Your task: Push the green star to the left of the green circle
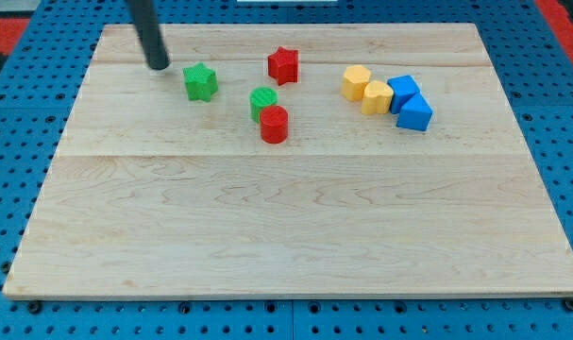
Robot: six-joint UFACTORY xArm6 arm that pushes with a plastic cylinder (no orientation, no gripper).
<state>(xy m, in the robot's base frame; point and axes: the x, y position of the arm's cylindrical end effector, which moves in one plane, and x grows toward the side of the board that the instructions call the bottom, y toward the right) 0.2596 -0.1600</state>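
Observation:
The green star [200, 82] lies near the view's top, left of centre. The green circle [263, 101] lies to its right and a little lower, touching a red cylinder [274, 125] just below it. My tip [158, 65] is on the board just left of and slightly above the green star, with a small gap between them. The dark rod rises from it toward the view's top.
A red star [283, 64] lies above and right of the green circle. Two yellow blocks [357, 82] [377, 97] and two blue blocks [403, 92] [414, 113] cluster at the view's upper right. The wooden board [286, 227] sits on a blue pegboard.

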